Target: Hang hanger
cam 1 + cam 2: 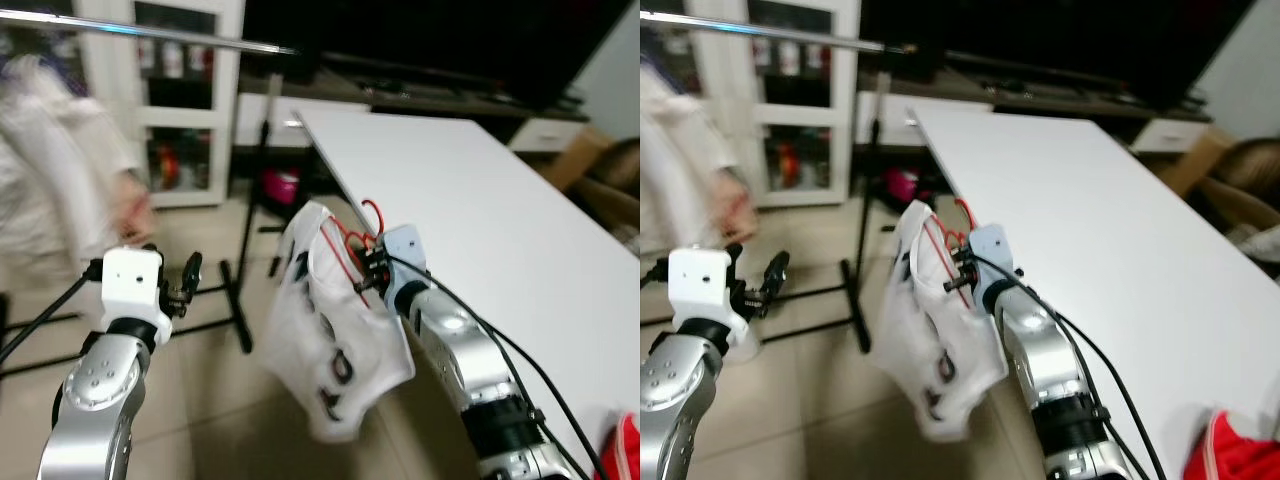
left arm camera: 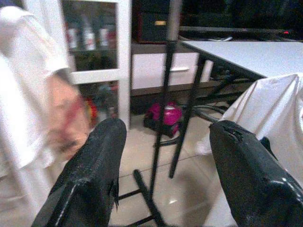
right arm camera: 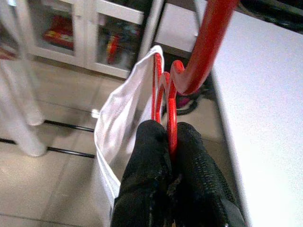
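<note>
Right gripper: jaws clenched on the red hanger, the wire pinched between the two black fingers.
Left gripper: jaws released and spread wide, grasping nothing; held above the tiled floor, left of the hanger.
Hanger position: in the air beside the left edge of the white desk, not resting on it, well below the rail.
Hanger axis: its hook rises above the fingers, up toward the desk edge; the body below the grip is hidden by cloth, so its long axis cannot be told.
Garment: a white garment with dark markings drapes from the hanger and hangs down past the right arm.
Rail: a silver rail crosses the upper left on a black stand.
Cabinet: a white glass-door cabinet behind the stand holds bottles and other items too blurred to name.
Person: a blurred figure in white stands at far left beside the rack.
Desk corner: something red lies at its near right edge.
</note>
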`<state>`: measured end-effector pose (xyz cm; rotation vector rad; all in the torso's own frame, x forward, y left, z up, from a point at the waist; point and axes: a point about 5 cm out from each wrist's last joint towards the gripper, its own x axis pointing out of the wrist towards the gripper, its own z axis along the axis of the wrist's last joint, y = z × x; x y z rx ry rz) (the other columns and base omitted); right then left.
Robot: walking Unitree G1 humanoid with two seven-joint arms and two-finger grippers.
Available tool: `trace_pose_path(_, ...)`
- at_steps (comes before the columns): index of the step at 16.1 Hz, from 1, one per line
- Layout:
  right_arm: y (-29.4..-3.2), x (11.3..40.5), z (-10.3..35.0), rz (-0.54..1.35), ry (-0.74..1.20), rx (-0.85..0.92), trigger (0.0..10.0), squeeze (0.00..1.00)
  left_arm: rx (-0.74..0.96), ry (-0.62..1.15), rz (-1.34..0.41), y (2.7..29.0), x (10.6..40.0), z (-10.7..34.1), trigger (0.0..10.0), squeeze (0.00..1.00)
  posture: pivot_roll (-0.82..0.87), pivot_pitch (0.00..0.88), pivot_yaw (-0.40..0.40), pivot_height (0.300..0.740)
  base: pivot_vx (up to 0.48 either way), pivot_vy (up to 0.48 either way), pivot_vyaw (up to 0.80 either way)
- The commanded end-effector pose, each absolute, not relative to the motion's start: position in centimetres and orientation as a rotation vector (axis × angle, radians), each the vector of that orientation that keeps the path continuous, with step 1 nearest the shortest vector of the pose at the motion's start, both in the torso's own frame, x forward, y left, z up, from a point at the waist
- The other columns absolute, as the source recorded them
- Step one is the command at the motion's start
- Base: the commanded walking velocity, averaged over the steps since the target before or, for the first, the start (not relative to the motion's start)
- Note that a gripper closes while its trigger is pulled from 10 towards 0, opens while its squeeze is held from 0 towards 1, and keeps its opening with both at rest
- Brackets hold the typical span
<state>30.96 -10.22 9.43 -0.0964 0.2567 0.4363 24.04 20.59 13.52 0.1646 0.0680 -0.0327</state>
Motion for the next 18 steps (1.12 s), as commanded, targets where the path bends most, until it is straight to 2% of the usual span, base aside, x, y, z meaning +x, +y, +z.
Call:
trace_pose_path(1, -11.3, 31.2, 9.8, 0.39, 0.24, -0.099, 10.0, 0.0, 0.161, 0.069, -0.072, 19.7, 24.1, 13.5, 10.0, 0.0, 0.06, 0.026, -0.21, 0.74, 0.386, 0.0, 0.8)
trace_pose_path(4, -11.5, 31.2, 9.8, 0.369, 0.236, -0.103, 10.0, 0.0, 0.16, 0.067, -0.089, 19.4, 24.2, 13.7, 10.0, 0.0, 0.05, 0.027, -0.202, 0.74, 0.386, 0.0, 0.8)
trace_pose_path(12, -10.7, 31.4, 10.3, 0.436, 0.195, -0.153, 10.0, 0.0, 0.179, 0.049, -0.108, 19.2, 24.3, 14.0, 10.0, 0.0, 0.07, 0.0, -0.211, 0.74, 0.387, 0.0, 0.0)
trace_pose_path(18, -9.9, 31.6, 10.7, 0.456, 0.162, -0.163, 10.0, 0.0, 0.199, 0.035, -0.122, 19.3, 24.5, 14.3, 10.0, 0.0, 0.08, 0.0, -0.205, 0.74, 0.387, 0.0, 0.8)
